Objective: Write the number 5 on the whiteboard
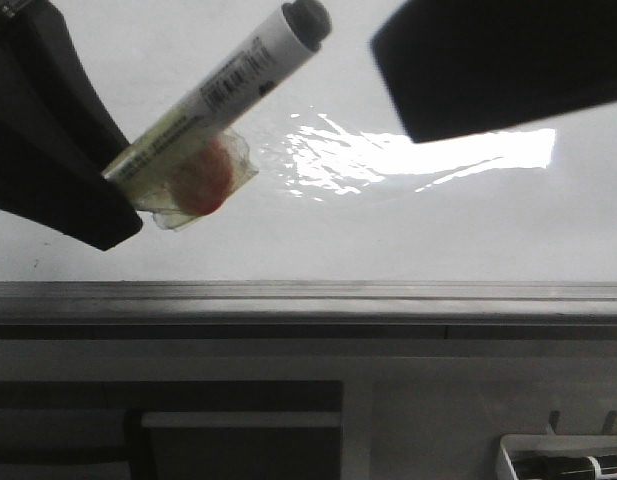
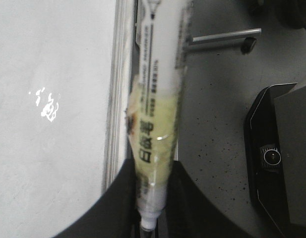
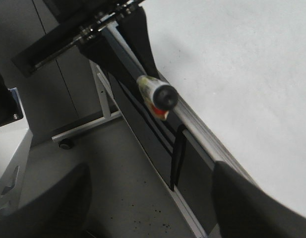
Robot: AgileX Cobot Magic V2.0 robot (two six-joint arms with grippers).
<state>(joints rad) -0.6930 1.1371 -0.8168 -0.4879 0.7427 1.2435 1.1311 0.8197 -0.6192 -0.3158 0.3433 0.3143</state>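
The left gripper (image 1: 118, 185) is clamped on a white marker (image 1: 223, 90), which sticks up and away from it at a slant, its dark grey cap end (image 1: 308, 20) furthest from the fingers. Yellowish tape (image 1: 193, 175) is wrapped around the marker just beside the fingers, with a reddish patch showing through it. Behind the marker lies the whiteboard (image 1: 408, 230), with a bright glare patch (image 1: 418, 155) on its surface and a grey metal edge strip (image 1: 308, 300) along its near side.

The front view does not show how the marker sits in the grip; the left wrist view does. There the marker (image 2: 157, 89) runs straight out between the two dark fingers (image 2: 108, 203), its printed label readable along the barrel and the tape (image 2: 153, 144) bulging right where the fingers close. That view also shows the whiteboard (image 2: 53, 99) lying off to one side of the marker, past the edge strip (image 2: 115, 89), with grey floor on the other.

The right wrist view looks back along the board's edge: the marker's cap (image 3: 165, 95) points toward that camera, hanging just beside the whiteboard (image 3: 232, 74). The right gripper (image 1: 498, 65) is a dark shape over the board near the glare; its fingers stand open.

No written 5 is visible on the board in any view.
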